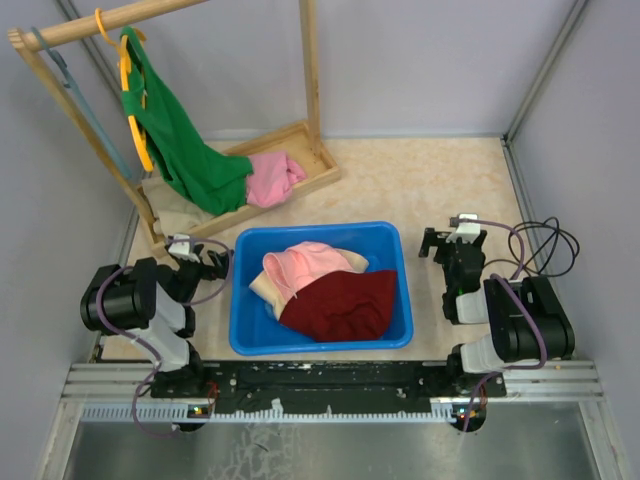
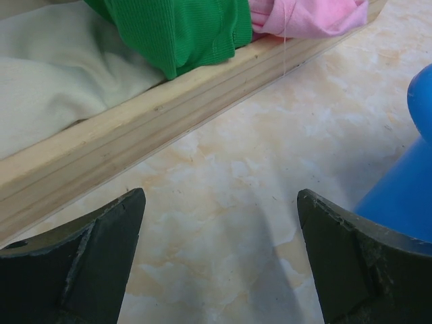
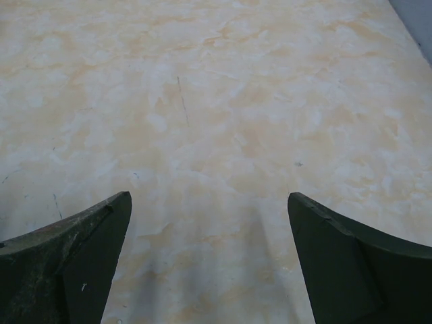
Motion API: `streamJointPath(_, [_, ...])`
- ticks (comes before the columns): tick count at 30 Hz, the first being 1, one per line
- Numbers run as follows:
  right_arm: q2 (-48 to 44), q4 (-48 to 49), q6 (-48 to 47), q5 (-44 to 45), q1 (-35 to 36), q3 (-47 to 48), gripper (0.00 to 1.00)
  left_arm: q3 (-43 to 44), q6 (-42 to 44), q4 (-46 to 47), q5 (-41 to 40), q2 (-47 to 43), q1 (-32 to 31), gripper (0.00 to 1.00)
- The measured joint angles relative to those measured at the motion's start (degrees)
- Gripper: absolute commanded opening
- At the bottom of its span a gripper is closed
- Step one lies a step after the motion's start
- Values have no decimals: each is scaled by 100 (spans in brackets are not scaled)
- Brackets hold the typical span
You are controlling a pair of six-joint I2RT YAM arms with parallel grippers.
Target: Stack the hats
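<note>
Both claws stand spread wide and hold nothing. Our left claw [image 1: 208, 262] and right claw [image 1: 450, 241] sit low over the bench [image 1: 430, 180], one on each side of the blue tub [image 1: 320, 346] that carries the hats. The left one is just beside the tub's left wall, close to its far left corner. The right one stands a little apart from the right wall.

Neither points at the hats. Our left wrist view catches the tub's blue wall only at its right edge, so the hats lie to that claw's right. Our right wrist view shows bare bench alone, so they lie off to its left.

Inside the tub, the dark red hat [image 1: 340, 305] lies nearest, crumpled toward the near right corner, with its long axis running roughly left to right. The beige hat [image 1: 262, 288] peeks out along the left side, partly under the others. The pink hat [image 1: 305, 262] lies behind, toward the far wall. We see no blue hat; it may be buried.

We judge the right arm better placed for the dark red hat and the left for the beige and pink. Either must swing inward over the rim.

Beyond, the wooden rack base [image 2: 169, 128], green shirt [image 2: 182, 27] and pink cloth [image 2: 317, 13] are not ours to stack.
</note>
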Motion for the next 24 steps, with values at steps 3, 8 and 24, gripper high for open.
streamJointPath(3, [-28,-79,2,31,0,7,99,-61,-31,-2,-105,-20,0,99])
streamJointPath(8, [-922,-1185,2,96,-2,328,99,-116,-131,-197,-450,-1134,0,99])
streamJointPath(24, [-3034,-5751,975,-179,0,3121,99,2498,-1679,-4970,-2212,-4378,0,99])
